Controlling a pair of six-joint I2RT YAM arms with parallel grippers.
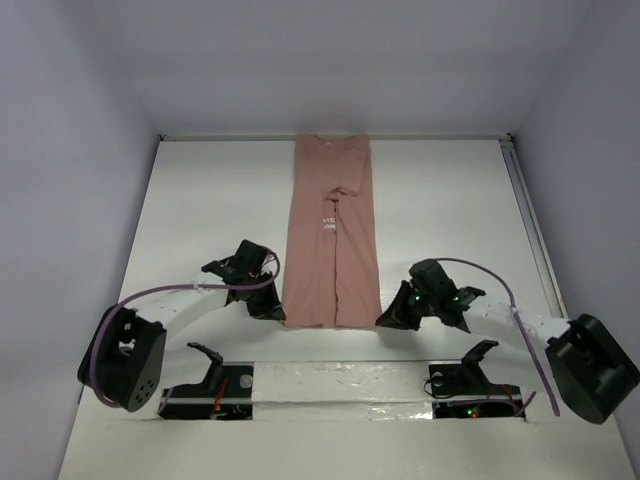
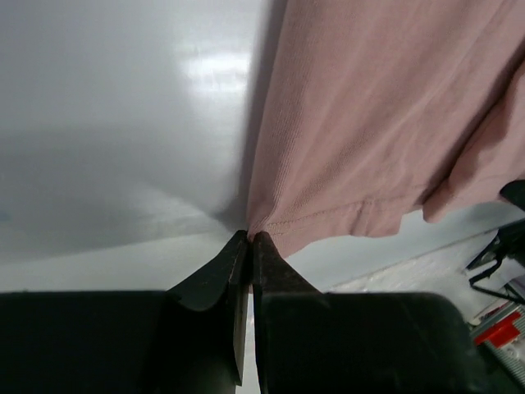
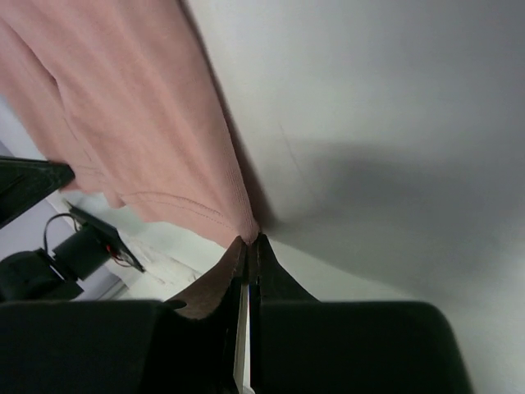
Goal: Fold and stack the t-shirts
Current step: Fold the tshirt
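The salmon-pink t-shirt (image 1: 332,230) lies as a long narrow strip down the middle of the table, both sides folded in, collar at the far end, a bit of white print showing mid-strip. My left gripper (image 1: 278,312) is shut on the shirt's near left hem corner; the left wrist view shows the cloth (image 2: 385,123) pinched at the fingertips (image 2: 251,238). My right gripper (image 1: 383,320) is shut on the near right hem corner; the right wrist view shows the hem (image 3: 156,139) pinched at the tips (image 3: 252,240).
The white table (image 1: 450,210) has grey walls at the back and both sides. A taped white strip (image 1: 340,375) runs along the near edge by the arm bases. A rail (image 1: 525,215) runs down the table's right side.
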